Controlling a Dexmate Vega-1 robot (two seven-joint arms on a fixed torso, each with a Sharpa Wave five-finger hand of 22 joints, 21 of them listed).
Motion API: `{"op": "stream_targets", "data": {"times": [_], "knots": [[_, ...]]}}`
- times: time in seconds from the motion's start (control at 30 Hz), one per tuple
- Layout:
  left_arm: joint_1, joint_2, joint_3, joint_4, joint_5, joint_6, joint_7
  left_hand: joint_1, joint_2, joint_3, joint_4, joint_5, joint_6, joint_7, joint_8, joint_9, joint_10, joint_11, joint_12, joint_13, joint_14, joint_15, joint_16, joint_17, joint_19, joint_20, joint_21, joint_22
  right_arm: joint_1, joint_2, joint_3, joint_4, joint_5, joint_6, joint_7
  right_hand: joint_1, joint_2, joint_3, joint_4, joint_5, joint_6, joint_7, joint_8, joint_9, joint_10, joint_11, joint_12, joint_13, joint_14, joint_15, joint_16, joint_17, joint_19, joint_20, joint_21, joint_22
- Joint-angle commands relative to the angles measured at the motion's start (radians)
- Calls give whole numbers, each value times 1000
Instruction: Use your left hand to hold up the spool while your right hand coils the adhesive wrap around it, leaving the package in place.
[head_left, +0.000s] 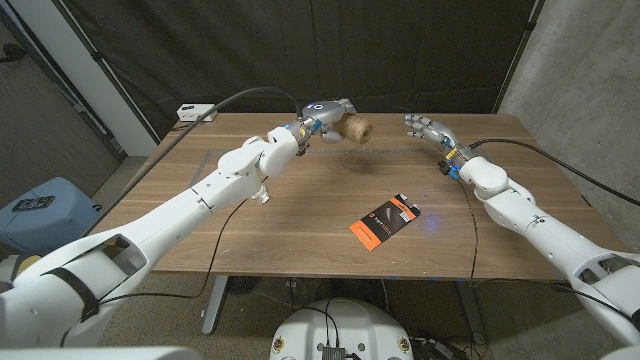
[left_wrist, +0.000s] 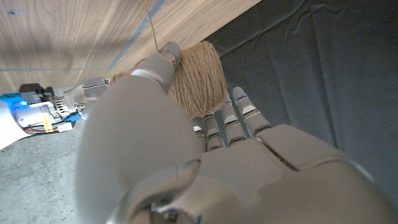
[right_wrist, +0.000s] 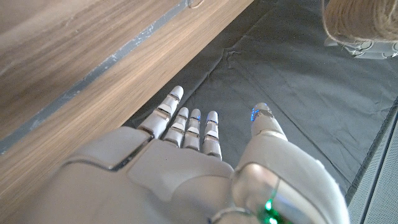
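Fingers (left_wrist: 166, 65) of the left hand (head_left: 326, 113) were wrapped round the spool (head_left: 354, 129), a fat roll wound in tan, twine-like strands, and held it lifted clear of the wooden table (head_left: 300, 210) near the far edge. From the left wrist camera the spool (left_wrist: 198, 78) sat between the thumb on one side and the remaining fingers on the other, and a thin strand ran from it across the tabletop (left_wrist: 93, 31).

Right of it, well apart, the right hand (head_left: 428, 128) hovered above the table's far right part with its fingers spread and nothing in them; the right wrist camera showed the same hand (right_wrist: 199, 155) with its fingers (right_wrist: 186, 124) straight and parted, and a corner of the spool (right_wrist: 360, 22) at the frame's edge.

Nearer the robot, about midway between the two arms, the orange and black package (head_left: 383, 220) lay flat on the wood, untouched by either hand. A white box (head_left: 194, 111) with a cable sat at the table's far left corner.
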Motion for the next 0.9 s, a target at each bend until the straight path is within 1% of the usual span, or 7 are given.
{"op": "stream_targets", "data": {"times": [0.03,0.1,0.17,0.43,0.57,0.6,0.9], "knots": [[21,-36,9,-8,-17,80,46,-3,13,9,7,7,8,1,46,85,6,1,7,33,6,3,-3,3,-7,4,0,6,-7,-17,5,-15,55,-34,86,21,-9,9,-1,7,6,-4,-1,4,13,-3,3,3,11,-7,3,3,16,-46,2,3],[21,-41,12,-6,-22,90,52,-3,12,9,6,7,7,2,47,86,6,1,7,33,6,3,-3,3,-7,4,0,6,-4,-18,3,-8,59,-30,103,28,-12,11,-3,7,5,-9,-2,4,14,-5,3,4,13,-9,3,3,18,-49,1,2],[22,-48,16,-4,-22,108,58,-4,12,9,7,8,8,2,48,86,6,0,7,34,7,2,-3,2,-8,4,-1,6,-2,-18,3,-1,72,-27,126,61,-21,19,-8,10,11,-8,-1,5,26,-5,3,5,21,-9,1,2,28,-48,0,2],[6,-72,37,17,-31,134,79,-5,12,10,6,9,5,2,48,87,6,2,7,36,6,4,-4,3,-10,5,-1,6,-19,-33,10,-23,86,-39,139,146,-37,38,-8,15,49,-7,9,7,60,-2,4,9,60,-13,4,2,60,-43,0,1],[-8,-85,48,33,-33,138,91,-7,11,10,7,9,6,2,50,87,5,0,6,37,6,2,-4,3,-11,4,-2,6,-27,-39,13,-37,95,-45,147,163,-41,41,-7,16,56,-8,10,8,69,2,5,10,72,-14,6,3,68,-44,0,1],[-11,-88,50,38,-35,139,95,-7,11,10,7,9,6,2,50,87,7,1,7,37,6,2,-5,3,-11,4,-2,6,-29,-40,14,-40,98,-45,150,171,-44,42,-5,16,57,-7,9,9,78,13,7,11,74,-13,5,3,71,-43,-1,2],[-34,-108,66,67,-45,146,119,-8,13,10,7,11,9,4,53,88,6,3,6,39,3,4,-4,5,-14,4,-3,6,-35,-41,18,-56,118,-49,175,191,-51,40,1,15,80,-4,14,10,98,18,11,14,97,-12,10,5,89,-39,1,2]]}}
